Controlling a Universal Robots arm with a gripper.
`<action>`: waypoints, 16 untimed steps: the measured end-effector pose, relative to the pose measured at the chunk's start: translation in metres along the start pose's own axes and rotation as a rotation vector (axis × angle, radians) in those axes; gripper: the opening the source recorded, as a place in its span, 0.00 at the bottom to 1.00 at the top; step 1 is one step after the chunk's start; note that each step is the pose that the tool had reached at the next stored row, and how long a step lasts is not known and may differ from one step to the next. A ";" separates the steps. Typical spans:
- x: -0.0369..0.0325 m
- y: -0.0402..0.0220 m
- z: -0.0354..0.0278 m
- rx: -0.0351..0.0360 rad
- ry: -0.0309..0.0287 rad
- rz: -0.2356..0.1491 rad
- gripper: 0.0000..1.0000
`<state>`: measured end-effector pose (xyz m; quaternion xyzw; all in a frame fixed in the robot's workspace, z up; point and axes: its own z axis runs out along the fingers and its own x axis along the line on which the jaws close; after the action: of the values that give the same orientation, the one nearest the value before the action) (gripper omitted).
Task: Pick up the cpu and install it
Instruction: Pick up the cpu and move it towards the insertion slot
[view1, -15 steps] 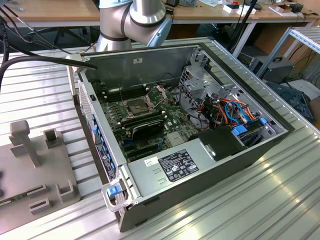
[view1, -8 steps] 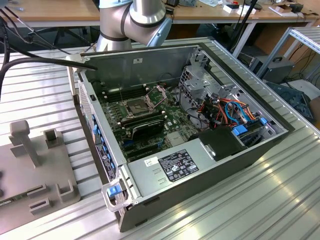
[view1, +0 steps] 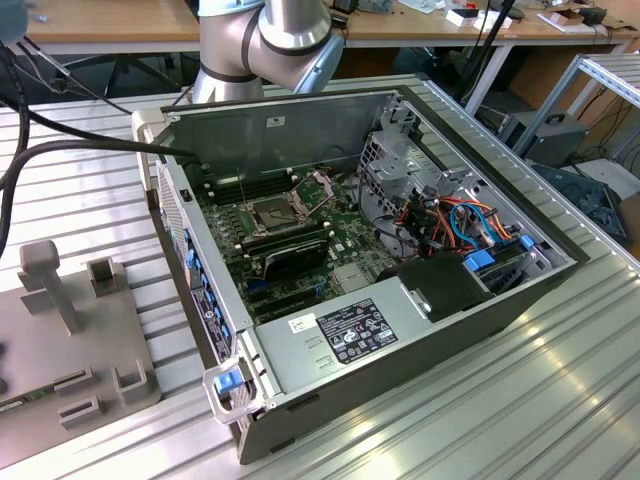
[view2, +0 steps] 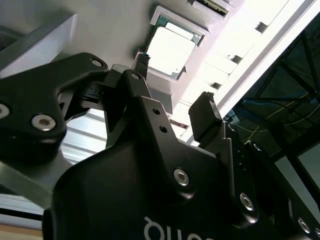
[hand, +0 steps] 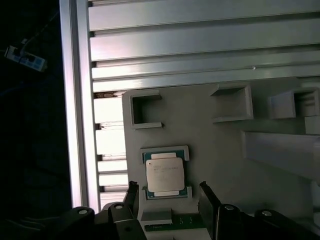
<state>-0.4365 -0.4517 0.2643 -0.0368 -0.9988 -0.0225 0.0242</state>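
Hovering above the cpu (hand: 165, 175) on the grey fixture (hand: 215, 145), the fingers (hand: 208, 196) stand wide apart, empty.

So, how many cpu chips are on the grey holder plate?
1. In the first wrist view, the cpu lies in a framed recess of the grey holder plate, ahead of the open hand. The hand may hide others.

desk (view1: 520, 400): ribbed silver metal slats, bare along its near edge.
case (view1: 420, 365): open-topped, lying mid-desk, skewed to the desk's edges.
plate (view1: 30, 345): flat grey with moulded pockets, on the slats by the edge at the exterior view's left.
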 end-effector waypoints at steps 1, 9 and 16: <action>0.0000 0.0000 0.0002 0.0002 0.0001 0.000 0.60; 0.0000 0.0000 0.0006 0.0001 0.0000 0.000 0.60; -0.0001 -0.0001 0.0024 0.0002 0.0002 0.000 0.60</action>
<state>-0.4366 -0.4516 0.2618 -0.0369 -0.9988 -0.0223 0.0243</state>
